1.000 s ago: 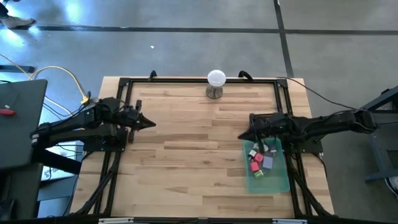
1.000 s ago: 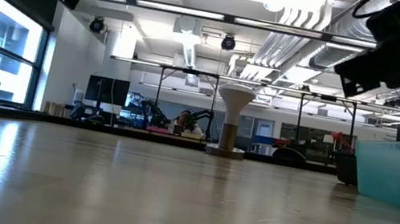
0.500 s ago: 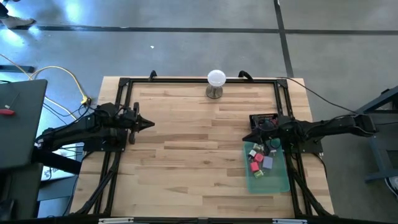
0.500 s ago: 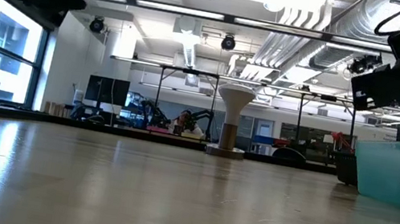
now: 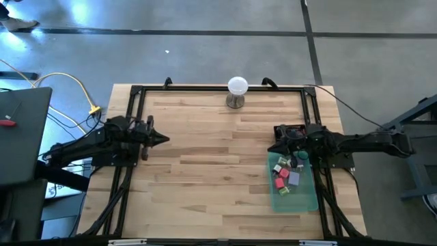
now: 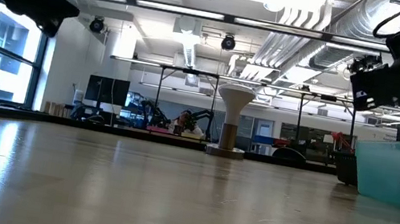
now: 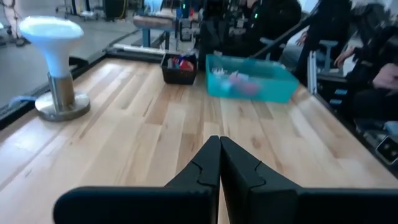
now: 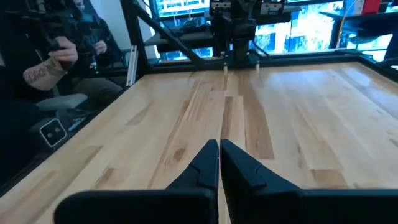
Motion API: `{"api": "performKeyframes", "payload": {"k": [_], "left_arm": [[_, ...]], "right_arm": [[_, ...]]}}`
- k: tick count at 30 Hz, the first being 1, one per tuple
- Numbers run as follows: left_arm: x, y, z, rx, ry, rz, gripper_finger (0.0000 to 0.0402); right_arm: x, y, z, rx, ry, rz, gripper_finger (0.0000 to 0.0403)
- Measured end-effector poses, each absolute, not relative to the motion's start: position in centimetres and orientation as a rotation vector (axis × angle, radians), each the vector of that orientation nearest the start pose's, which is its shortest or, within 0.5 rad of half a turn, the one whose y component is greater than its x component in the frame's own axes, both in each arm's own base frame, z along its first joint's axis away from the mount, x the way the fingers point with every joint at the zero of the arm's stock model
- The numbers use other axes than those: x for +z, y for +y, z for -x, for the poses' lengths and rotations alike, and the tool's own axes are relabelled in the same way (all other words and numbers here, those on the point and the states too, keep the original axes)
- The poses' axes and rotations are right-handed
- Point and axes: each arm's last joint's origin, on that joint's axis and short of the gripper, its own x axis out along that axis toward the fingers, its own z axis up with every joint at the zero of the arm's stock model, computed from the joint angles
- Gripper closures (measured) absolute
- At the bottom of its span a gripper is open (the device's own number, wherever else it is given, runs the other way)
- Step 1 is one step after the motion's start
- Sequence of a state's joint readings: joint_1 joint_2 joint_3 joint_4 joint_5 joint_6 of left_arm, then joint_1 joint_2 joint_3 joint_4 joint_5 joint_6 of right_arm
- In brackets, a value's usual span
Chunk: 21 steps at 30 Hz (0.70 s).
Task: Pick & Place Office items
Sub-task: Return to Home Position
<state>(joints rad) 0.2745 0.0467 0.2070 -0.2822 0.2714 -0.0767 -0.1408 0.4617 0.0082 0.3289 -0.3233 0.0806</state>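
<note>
- Light wooden plank table (image 5: 205,178): fills the middle of your high view, edged with black rails.
- Dark left arm (image 5: 82,145): comes in from the left of the frame. Your left gripper (image 5: 162,139) sits over the boards at mid-left, its fingers (image 7: 208,158) pressed together on nothing.
- Dark right arm (image 5: 372,142): comes in from the right. Your right gripper (image 5: 272,149) hangs at the tray's upper left corner, its fingers (image 8: 208,155) likewise clenched and empty.
- Translucent green rectangular tray (image 5: 311,198): on the lower right of the table.
- White ball on a metal stand (image 5: 237,91): top centre, by the far rail.
- Small black box (image 5: 287,129): just above the tray and partly under the right arm. Your left wrist view shows something red inside it.
- Small blocky office pieces (image 5: 283,176): red, pink, purple and pale green, heaped in the upper half of the tray.
</note>
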Motion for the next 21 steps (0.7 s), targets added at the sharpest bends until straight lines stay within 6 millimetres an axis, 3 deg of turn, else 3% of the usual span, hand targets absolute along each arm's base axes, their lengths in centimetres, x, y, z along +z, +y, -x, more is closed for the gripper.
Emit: {"api": "performKeyframes", "payload": {"k": [21], "left_arm": [[20.6, 1.4, -7.8, 0.006, 0.072, 0.101, 0.0401]], "right_arm": [[16.4, -0.6, -10.4, 0.166, 0.067, -0.093, 0.04]]}}
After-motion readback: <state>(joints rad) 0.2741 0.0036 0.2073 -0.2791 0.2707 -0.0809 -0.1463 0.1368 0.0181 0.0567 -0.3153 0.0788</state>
